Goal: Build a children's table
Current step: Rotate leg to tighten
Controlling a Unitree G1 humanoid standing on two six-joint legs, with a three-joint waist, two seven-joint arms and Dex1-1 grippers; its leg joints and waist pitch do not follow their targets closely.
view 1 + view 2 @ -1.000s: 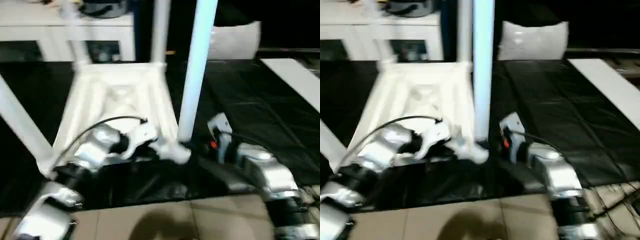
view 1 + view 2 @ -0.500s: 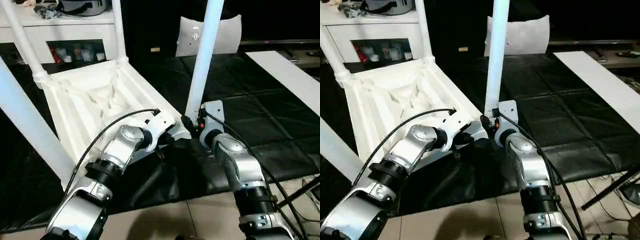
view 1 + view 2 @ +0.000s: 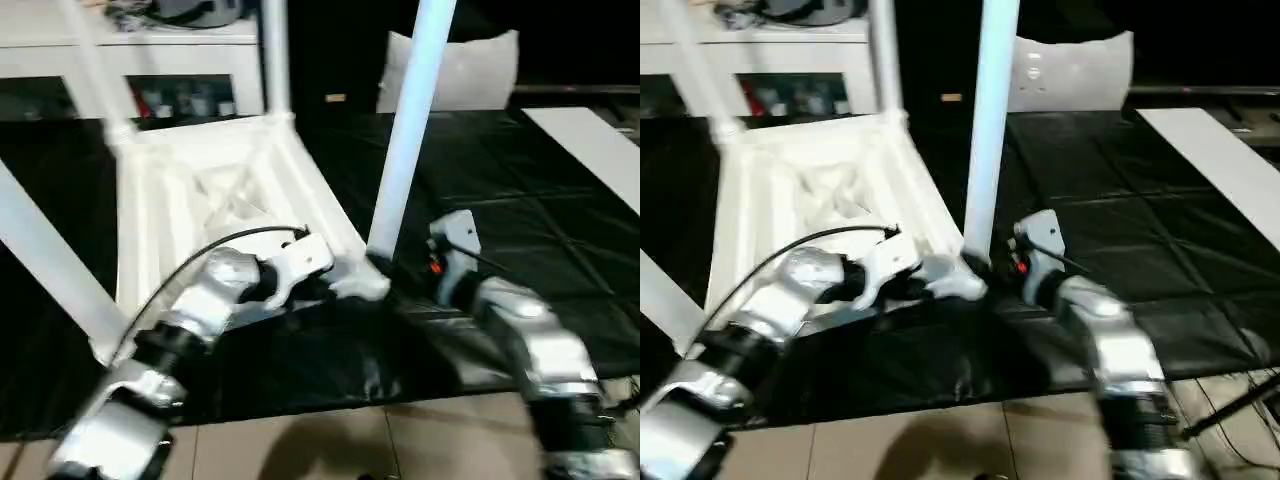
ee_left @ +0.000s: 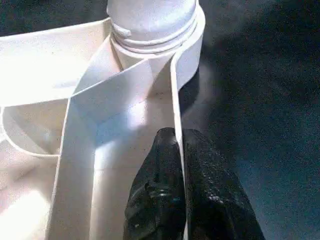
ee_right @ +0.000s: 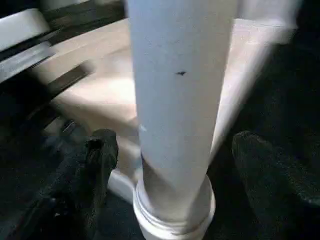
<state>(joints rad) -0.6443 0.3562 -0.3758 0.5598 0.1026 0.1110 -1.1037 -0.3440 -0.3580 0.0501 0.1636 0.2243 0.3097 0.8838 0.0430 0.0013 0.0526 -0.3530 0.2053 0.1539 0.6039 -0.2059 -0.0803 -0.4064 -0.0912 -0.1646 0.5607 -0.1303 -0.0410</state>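
The children's table lies upside down on the black mat, its ribbed top point(image 3: 210, 190) facing up with several white legs standing in the corner sockets. My left gripper point(image 4: 178, 142) is shut on the thin rim wall of the top, just beside the near right socket point(image 4: 152, 30). The near right leg point(image 3: 405, 150) rises from that socket. My right gripper point(image 5: 180, 150) is open around this leg's base, one finger point(image 5: 97, 155) on each side, both apart from the tube. In the head view both grippers meet at that corner point(image 3: 365, 280).
A white cabinet point(image 3: 200, 60) stands behind the table at the back left. A white cushion-like thing point(image 3: 470, 70) sits behind the leg, and a white board point(image 3: 590, 150) lies at the right. Tiled floor point(image 3: 300, 450) runs along the mat's near edge, with cables point(image 3: 1230, 400) at the right.
The whole picture has shifted as the camera moved. My left gripper keeps its hold on the rim, and my right gripper stays at the base of the near right leg.
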